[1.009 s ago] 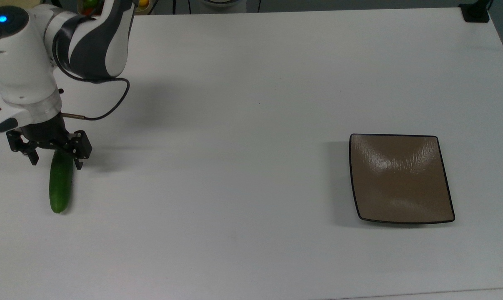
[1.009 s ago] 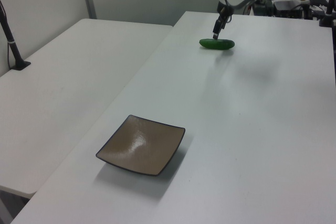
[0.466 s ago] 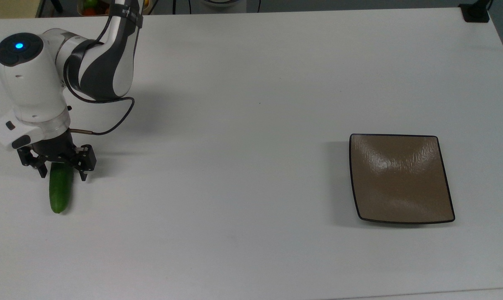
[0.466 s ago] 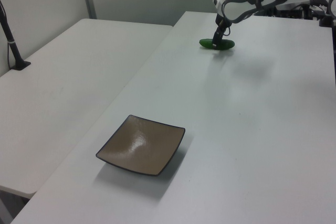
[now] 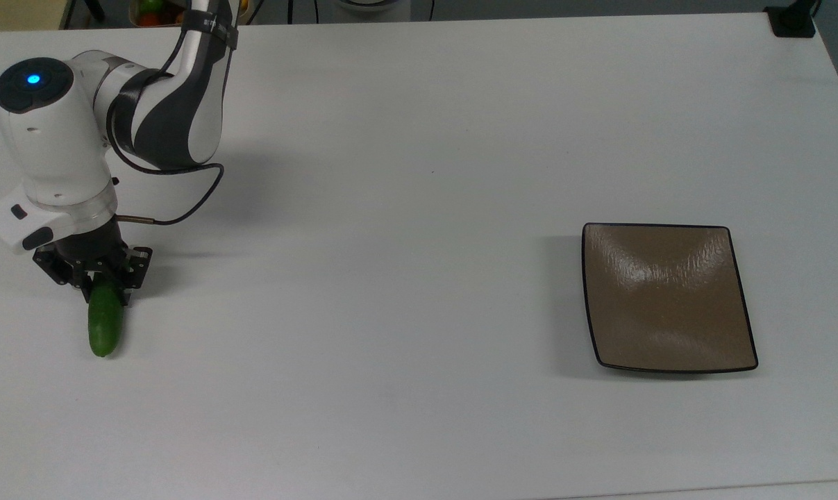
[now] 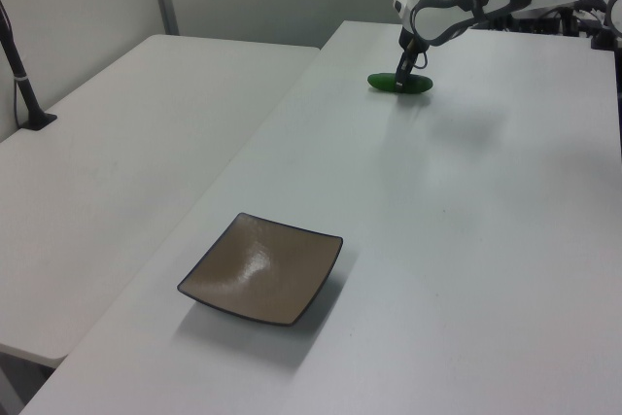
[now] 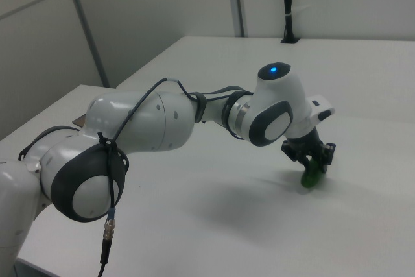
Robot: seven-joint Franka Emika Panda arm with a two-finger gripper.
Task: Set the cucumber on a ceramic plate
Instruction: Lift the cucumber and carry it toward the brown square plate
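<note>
Grasp step in hand: gripper (image 5: 105, 290) closed around the upper end of the cucumber (image 5: 105, 325), which lies on the table (image 5: 405, 139) at the top view's far left; plate (image 5: 668, 297) bare, well apart at right; next, I judge, lift and carry across.

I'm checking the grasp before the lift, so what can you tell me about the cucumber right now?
The cucumber is small, smooth and dark green with rounded ends. It lies flat on the white table near the top view's left edge, lengthwise toward the bottom of the top view, far from the brown plate. The tool is closed on its upper end, a finger on each side; the lower end sticks out free.
</note>
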